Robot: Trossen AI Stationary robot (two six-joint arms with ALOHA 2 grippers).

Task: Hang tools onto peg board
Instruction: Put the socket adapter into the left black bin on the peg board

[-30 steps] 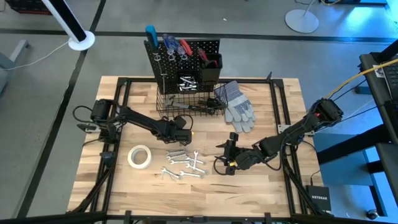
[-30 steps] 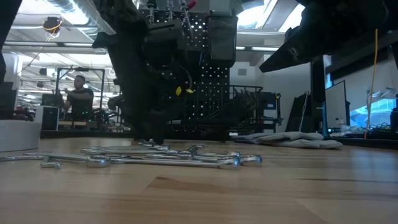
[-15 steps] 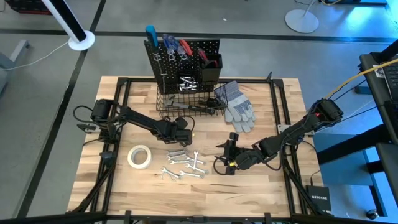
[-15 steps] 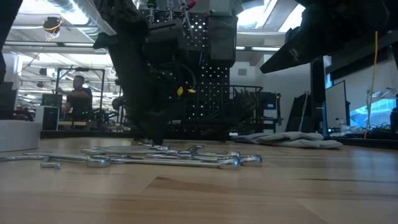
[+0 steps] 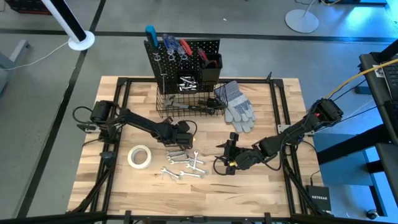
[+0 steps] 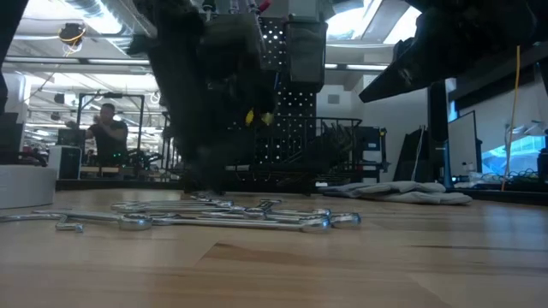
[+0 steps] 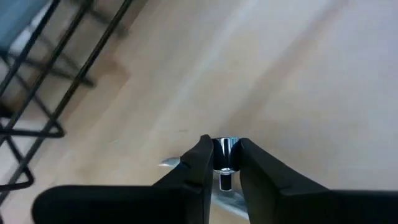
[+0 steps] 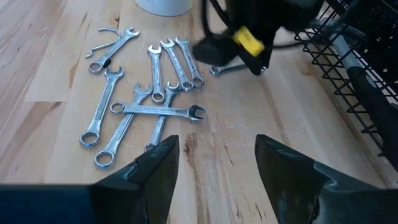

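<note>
Your left gripper (image 7: 222,163) has closed on a small silver wrench (image 7: 224,154) since a second ago, at the pile's twelve o'clock. Your right gripper (image 8: 214,155) stays open, three o'clock of the pile.

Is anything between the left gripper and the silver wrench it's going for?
Nothing visible. In the left wrist view, the left gripper's dark fingers already sit on either side of the silver wrench's end, over the bare wooden table.

A robotics lab or workshop: pale wooden workbench (image 5: 261,186), grey concrete floor (image 5: 261,56), exposed ceiling ducts (image 6: 77,13), a person (image 6: 107,133) at distant equipment racks.
</note>
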